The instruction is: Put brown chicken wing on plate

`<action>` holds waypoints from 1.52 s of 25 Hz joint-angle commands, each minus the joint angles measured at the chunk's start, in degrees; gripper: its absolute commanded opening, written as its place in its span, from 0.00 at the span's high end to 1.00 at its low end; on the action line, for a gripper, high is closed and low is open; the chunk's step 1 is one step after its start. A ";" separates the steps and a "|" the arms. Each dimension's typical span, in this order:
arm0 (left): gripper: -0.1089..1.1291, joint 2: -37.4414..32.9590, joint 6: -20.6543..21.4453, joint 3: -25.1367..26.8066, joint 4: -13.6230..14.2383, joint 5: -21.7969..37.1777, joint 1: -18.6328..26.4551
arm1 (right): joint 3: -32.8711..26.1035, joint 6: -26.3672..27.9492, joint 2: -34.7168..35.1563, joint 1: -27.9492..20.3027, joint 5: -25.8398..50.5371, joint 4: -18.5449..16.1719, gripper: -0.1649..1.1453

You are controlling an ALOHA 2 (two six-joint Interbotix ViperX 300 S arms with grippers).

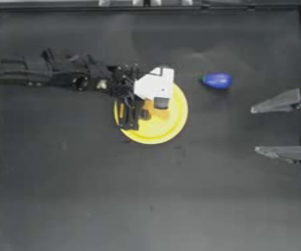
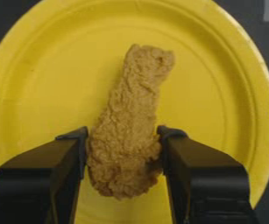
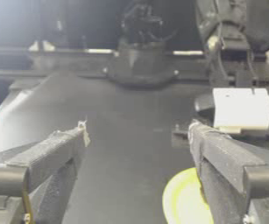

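Yellow plate (image 2: 37, 87) lies under the left gripper (image 2: 123, 153), whose jaws clasp the brown chicken wing (image 2: 130, 122) for placing; right gripper (image 1: 280, 127) waits released, well apart.

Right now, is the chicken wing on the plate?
Over it, contact unclear: the left hand grips the chicken wing above the plate.

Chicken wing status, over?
Left gripper over the plate, jaws shut on the brown chicken wing. Right gripper parked open at the table's right edge. Blue object beside the plate, not obstructing.
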 commanded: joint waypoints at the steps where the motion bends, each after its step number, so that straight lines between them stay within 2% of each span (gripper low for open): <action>1: 0.74 -1.23 0.44 -2.20 0.00 -0.09 0.09 | -0.18 0.09 -0.09 0.00 -0.53 0.18 0.12; 4: 0.73 -1.14 0.44 -2.37 0.09 0.09 0.35 | 0.18 0.09 -0.79 0.00 -0.53 0.18 0.12; 7: 0.62 -0.97 0.35 -2.64 0.09 0.18 0.53 | 0.62 0.18 -1.41 0.00 -0.53 0.18 0.12; 9: 0.48 -0.97 0.26 -2.81 0.09 0.26 0.62 | 0.79 0.09 -1.49 0.00 -0.53 0.18 0.12; 13: 0.08 -0.97 0.00 -3.25 0.09 0.79 0.70 | 0.79 0.00 -1.49 0.00 -0.53 0.09 0.12; 14: 0.05 -0.97 0.00 -3.43 0.09 1.05 0.70 | 0.70 0.00 -1.49 -0.09 -0.53 0.09 0.12; 15: 0.04 -0.97 0.00 -3.43 0.09 1.32 0.70 | 0.79 0.00 -1.49 0.00 -0.53 0.18 0.12; 18: 0.12 -1.14 -0.09 -3.78 0.18 1.93 0.79 | 0.79 -0.09 -1.49 0.00 -0.44 0.18 0.12; 24: 0.09 -3.08 -0.09 -3.87 0.53 2.37 1.23 | 0.70 0.00 -1.49 0.00 -0.35 0.18 0.12; 32: 0.09 -7.82 0.09 -3.96 2.37 2.37 2.20 | 0.70 0.00 -1.49 0.00 0.00 0.18 0.12; 38: 0.09 -13.18 0.26 -2.90 1.41 2.37 2.11 | 0.62 0.09 -1.58 0.00 0.00 0.18 0.12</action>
